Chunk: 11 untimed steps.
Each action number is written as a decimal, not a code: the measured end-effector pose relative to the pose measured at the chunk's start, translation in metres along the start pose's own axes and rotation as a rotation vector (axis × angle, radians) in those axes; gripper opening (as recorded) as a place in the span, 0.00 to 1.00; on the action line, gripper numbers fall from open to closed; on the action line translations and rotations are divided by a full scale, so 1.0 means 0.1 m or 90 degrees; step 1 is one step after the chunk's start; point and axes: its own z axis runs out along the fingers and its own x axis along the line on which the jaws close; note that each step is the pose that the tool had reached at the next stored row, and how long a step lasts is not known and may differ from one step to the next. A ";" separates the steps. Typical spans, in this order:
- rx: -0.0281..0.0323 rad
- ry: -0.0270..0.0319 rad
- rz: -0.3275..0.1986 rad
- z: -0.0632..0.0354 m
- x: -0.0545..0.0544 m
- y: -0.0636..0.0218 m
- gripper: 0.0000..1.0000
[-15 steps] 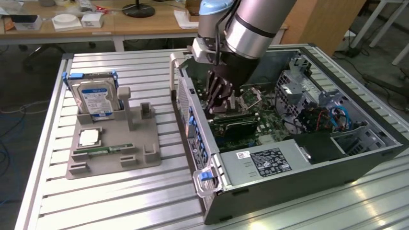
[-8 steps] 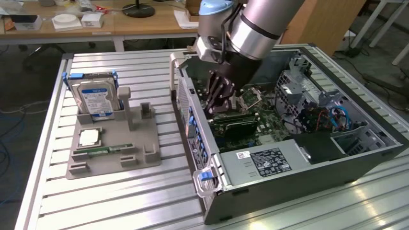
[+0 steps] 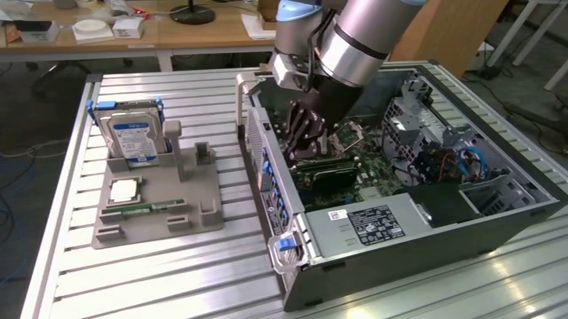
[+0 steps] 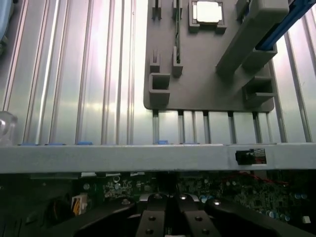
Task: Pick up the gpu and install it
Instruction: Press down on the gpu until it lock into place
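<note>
Black pincer (image 3: 306, 149) inside case (image 3: 293, 219), walls near.

Wooden desk (image 3: 133, 33) behind, seemingly grey floor (image 3: 36, 119).

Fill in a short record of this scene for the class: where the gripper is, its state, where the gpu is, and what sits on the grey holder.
gripper: shut, down inside the open computer case, over the motherboard
gpu: dark card lying in the case just below the fingertips; contact cannot be told
grey holder: on the slatted table, beside the case
on the holder: hard drive upright, processor, memory stick
</note>
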 end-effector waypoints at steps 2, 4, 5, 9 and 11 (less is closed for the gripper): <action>-0.0021 0.0005 0.000 0.010 0.00 -0.004 0.10; -0.0026 0.0005 0.000 0.008 0.00 -0.008 0.10; -0.0027 0.0004 0.000 0.008 0.00 -0.010 0.10; -0.0025 0.0001 0.000 -0.035 0.00 0.004 0.10; -0.0006 0.0001 0.000 -0.055 0.00 0.010 0.10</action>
